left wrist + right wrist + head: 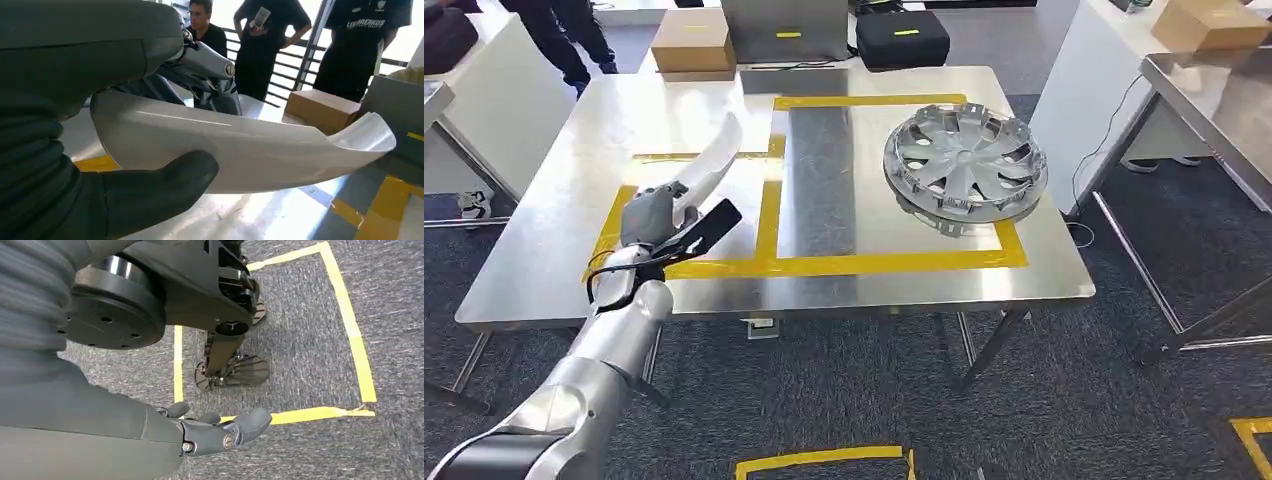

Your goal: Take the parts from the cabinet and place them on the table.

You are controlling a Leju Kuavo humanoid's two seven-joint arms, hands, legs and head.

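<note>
From the head view, a glossy white curved trim part is gripped by the left robot hand above the counter's left edge, its long axis angled toward the far edge. A silver spoked hubcap lies near the right edge.

In the left wrist view, the smooth trim part is seen clasped between thumb and fingers.

In the right wrist view, the right robot hand is seen hanging over grey carpet, fingers apart, holding nothing.

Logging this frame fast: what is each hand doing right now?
Left hand: holding the long white trim part above the table.
Right hand: open, holding nothing, hanging over the carpet.
</note>
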